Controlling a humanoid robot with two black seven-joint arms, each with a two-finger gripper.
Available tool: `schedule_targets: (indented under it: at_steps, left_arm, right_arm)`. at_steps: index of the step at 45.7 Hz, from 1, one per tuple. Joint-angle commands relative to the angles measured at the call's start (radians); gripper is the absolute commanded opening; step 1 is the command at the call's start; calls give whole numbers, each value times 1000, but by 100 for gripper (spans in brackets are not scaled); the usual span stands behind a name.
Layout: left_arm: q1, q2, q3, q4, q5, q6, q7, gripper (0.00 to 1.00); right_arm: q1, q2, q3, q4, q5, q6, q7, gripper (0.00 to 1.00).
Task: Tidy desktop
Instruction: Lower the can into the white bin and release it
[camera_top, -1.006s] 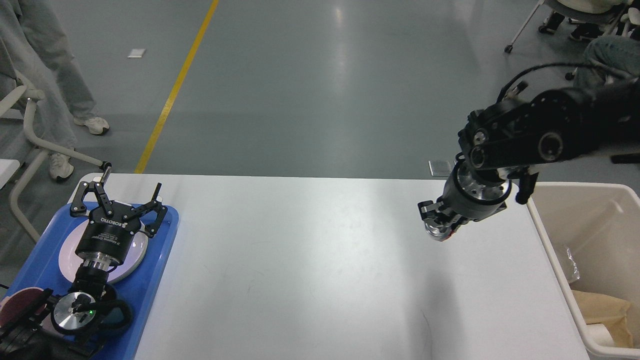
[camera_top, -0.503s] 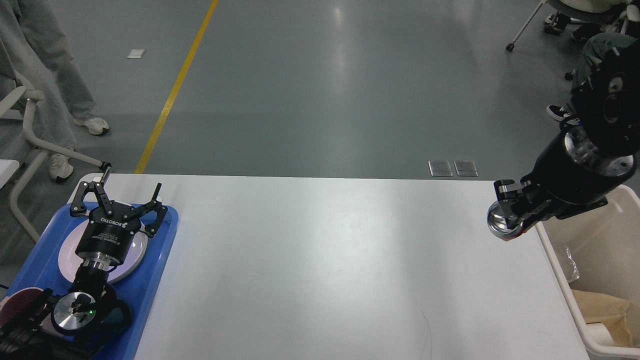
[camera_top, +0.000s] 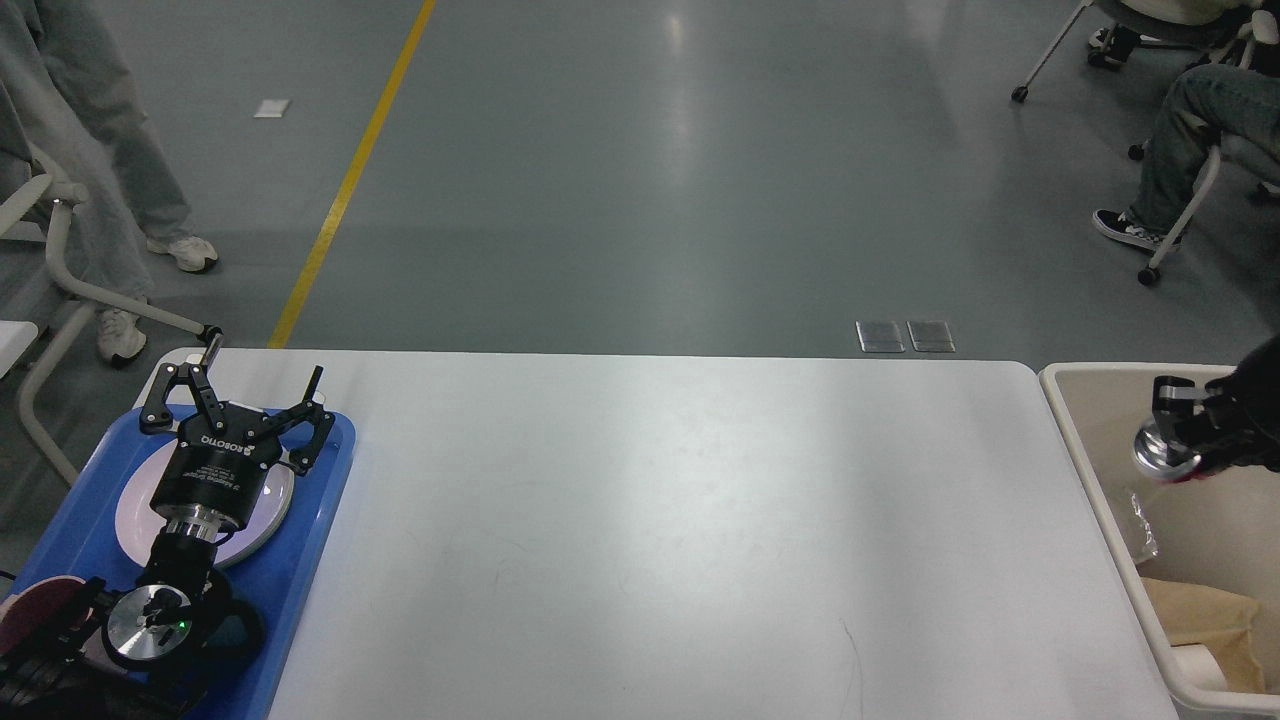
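So the white surface (camera_top: 640, 520) fills most of the lower half of the head view, rounded far corners visible, near edge cut off by the bottom of the frame. Its top looks bare apart from a faint dark scuff near the near-right part.

Left gripper (camera_top: 236, 398) sits over the blue tray (camera_top: 310, 560) at the left edge of the surface, jaws spread wide with nothing between them, pointing toward the far-left corner. Under it there's a pale round plate (camera_top: 140, 505) in the tray, mostly hidden by the wrist. A dark red round thing (camera_top: 30, 610) pokes in at the near-left, cut off, can't say what it is.

Right gripper (camera_top: 1175, 435) is just off the right edge of the surface, inside the outline of the beige bin (camera_top: 1075, 425). Most of the arm is out of frame. Its jaws are clamped on a small shiny metal object with a bit of red (camera_top: 1158, 455), looks like a can seen end-on but hard to be sure.

In the bin: crinkled clear plastic (camera_top: 1143, 530) and something tan, paper-like (camera_top: 1200, 615), partly cut off
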Motion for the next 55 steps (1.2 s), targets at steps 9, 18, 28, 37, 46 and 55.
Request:
schedule_targets:
  at_steps: [9, 18, 28, 37, 46, 55]
  left_arm:
    - [0, 0, 0, 0, 0, 2, 0, 96]
    - [0, 0, 0, 0, 0, 0, 0, 96]
    - [0, 0, 0, 0, 0, 0, 0, 96]
    - [0, 0, 0, 0, 0, 0, 0, 96]
    - [0, 0, 0, 0, 0, 0, 0, 96]
    - [0, 0, 0, 0, 0, 0, 0, 96]
  right_arm:
    - [-501, -137, 241, -458, -1, -14, -27, 0]
    - [-884, -85, 418, -745, 0, -126, -40, 0]
    - [-1258, 55, 534, -1138, 17, -212, -133, 0]
    - [-1412, 107, 614, -1278, 11, -286, -195, 0]
    - [-1417, 113, 617, -1275, 8, -320, -216, 0]
    - [-1418, 111, 619, -1267, 3, -330, -205, 82]
